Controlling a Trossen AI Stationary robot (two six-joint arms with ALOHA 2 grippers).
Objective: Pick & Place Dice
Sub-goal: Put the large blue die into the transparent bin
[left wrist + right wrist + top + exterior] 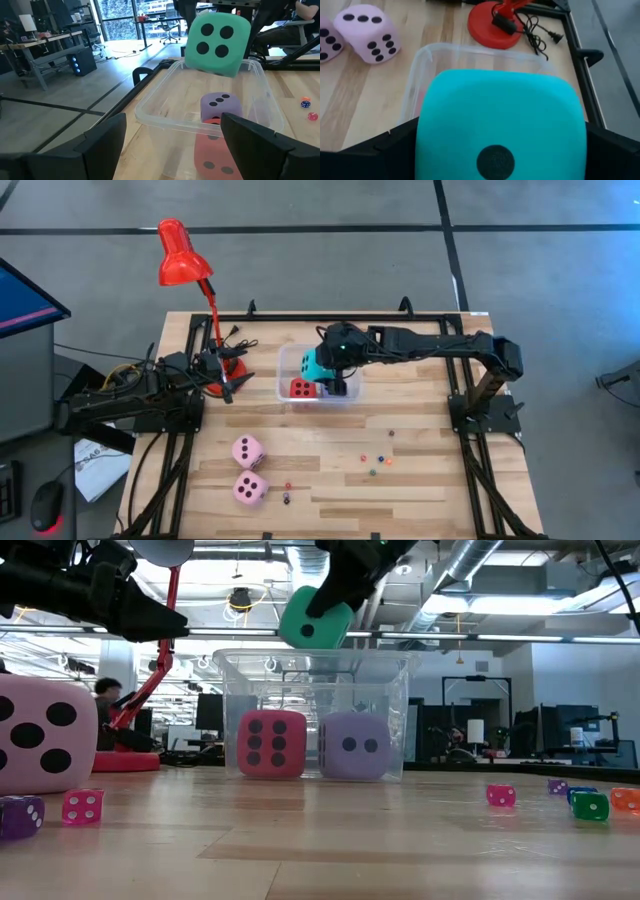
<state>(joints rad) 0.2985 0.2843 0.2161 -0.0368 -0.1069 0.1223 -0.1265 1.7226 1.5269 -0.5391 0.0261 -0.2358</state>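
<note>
Nearest us in the low view, on the pale, plank-grained wooden worktop (330,850), we see small hard-looking dice (82,806) scattered in magenta, purple, green and orange, and at the left edge one of the two big pink soft-looking cubes with dark pips (248,451); the second pink cube (250,488) lies just beside it, both well apart from the bin. Farther back stands a clear, thin-walled plastic bin with rounded corners (410,720), and inside it, resting side by side on its floor, we find a red foam-like cube with dark pips (271,744) and a lavender cube of the same soft make (353,745). Above the bin's open top hangs the cyan soft cube with rounded edges and dark pips (314,621), clear of the rim, gripped between the fingers of the right gripper (335,363), which stand spread wide against its opposite faces. The right arm reaches in from the worktop's right side. The left gripper (227,388) hangs beside the bin, its broad, flat dark fingers (97,145) parted fairly wide with nothing between them, pointing toward the bin. Behind it stands a glossy red desk lamp with a round base (184,255), a black cord trailing by the base. Beyond the worktop lies an office room with desks and chairs.
</note>
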